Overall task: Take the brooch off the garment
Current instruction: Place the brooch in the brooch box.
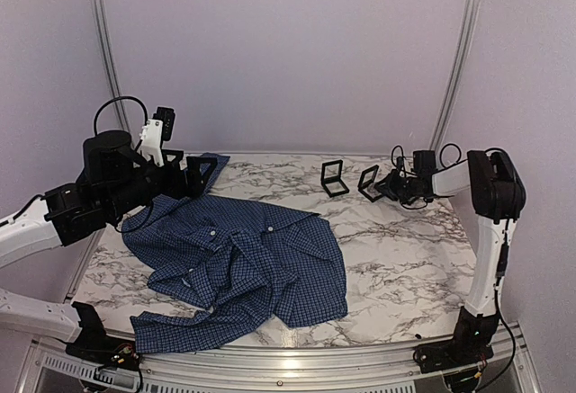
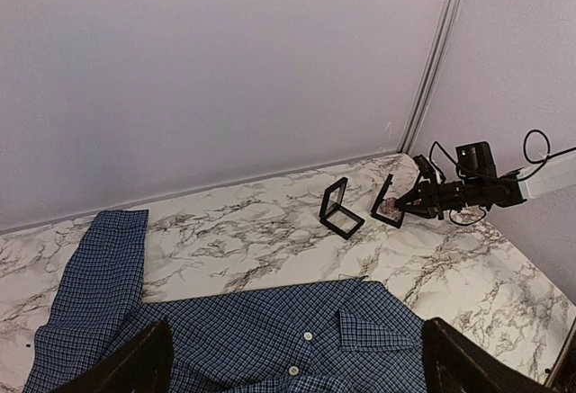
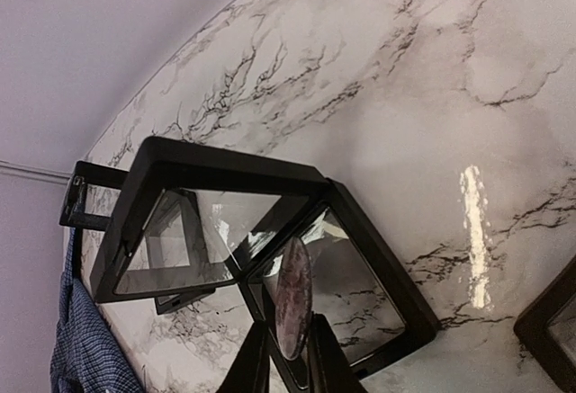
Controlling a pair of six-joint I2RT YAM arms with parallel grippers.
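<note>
The brooch [image 3: 293,299] shows edge-on between the right gripper's [image 1: 385,188] fingertips, which the picture's edge crops; pinched or merely flanked, I cannot tell. It sits over a black frame box [image 3: 225,164], at two o'clock from the garment [image 1: 243,267]. The left gripper [image 1: 191,170] gapes wide.

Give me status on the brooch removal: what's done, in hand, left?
Done: the brooch is off the shirt, which lies crumpled on the left of the table.
In hand: the right tool pinches the brooch edge-on at the open black frame box, far right.
Left: probably setting it in the box and letting go.
The left tool hangs open over the shirt, holding nothing.
</note>
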